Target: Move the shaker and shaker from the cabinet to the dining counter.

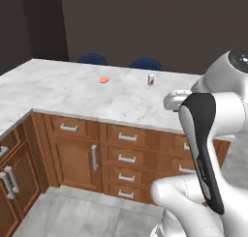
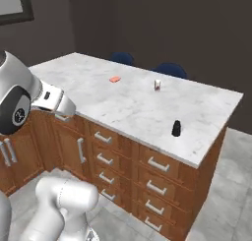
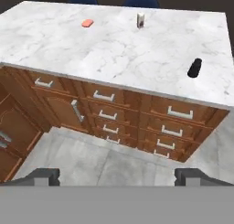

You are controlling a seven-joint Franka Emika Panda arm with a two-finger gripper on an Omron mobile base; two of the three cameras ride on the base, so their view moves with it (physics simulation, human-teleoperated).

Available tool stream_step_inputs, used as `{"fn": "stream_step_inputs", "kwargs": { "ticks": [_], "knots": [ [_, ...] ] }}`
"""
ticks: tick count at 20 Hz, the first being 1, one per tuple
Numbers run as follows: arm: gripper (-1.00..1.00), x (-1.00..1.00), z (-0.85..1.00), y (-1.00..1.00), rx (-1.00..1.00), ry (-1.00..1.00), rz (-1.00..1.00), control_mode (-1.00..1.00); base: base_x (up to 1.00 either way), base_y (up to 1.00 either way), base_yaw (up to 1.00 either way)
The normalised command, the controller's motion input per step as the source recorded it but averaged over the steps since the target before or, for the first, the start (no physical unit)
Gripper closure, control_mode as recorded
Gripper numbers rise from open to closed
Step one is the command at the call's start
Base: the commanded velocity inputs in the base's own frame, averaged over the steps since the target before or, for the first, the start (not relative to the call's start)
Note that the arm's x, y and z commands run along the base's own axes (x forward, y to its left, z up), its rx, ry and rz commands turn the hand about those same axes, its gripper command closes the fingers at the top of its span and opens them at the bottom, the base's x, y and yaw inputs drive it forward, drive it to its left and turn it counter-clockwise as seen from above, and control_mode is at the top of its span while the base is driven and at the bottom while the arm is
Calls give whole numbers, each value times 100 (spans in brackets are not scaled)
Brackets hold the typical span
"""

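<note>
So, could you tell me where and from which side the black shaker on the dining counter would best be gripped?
Probably around the wider lower body, coming from above. The shaker stands upright near the front edge of the dining counter, tapering to a narrow top, with bare marble all around it, so the open pincer could likely descend and close across its base without obstruction.

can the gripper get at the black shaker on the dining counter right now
Probably yes. The shaker stands alone near the front edge of the dining counter, with bare marble around it. The gripper is open and faces it from above the floor.
</note>
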Motion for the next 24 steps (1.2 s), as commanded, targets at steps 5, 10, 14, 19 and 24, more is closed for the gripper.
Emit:
{"fn": "stream_step_inputs", "kwargs": {
  "ticks": [5, 10, 14, 19, 24],
  "knots": [
    [-100, 0, 0, 0, 0, 0, 0, 100, -3, 4, 100],
    [-100, 0, 0, 0, 0, 0, 0, 100, 0, 0, 100],
    [-100, 0, 0, 0, 0, 0, 0, 100, 0, 0, 100],
    [-100, 0, 0, 0, 0, 0, 0, 100, -7, 0, 100],
    [-100, 0, 0, 0, 0, 0, 0, 100, -9, 8, 95]
  ]
}}
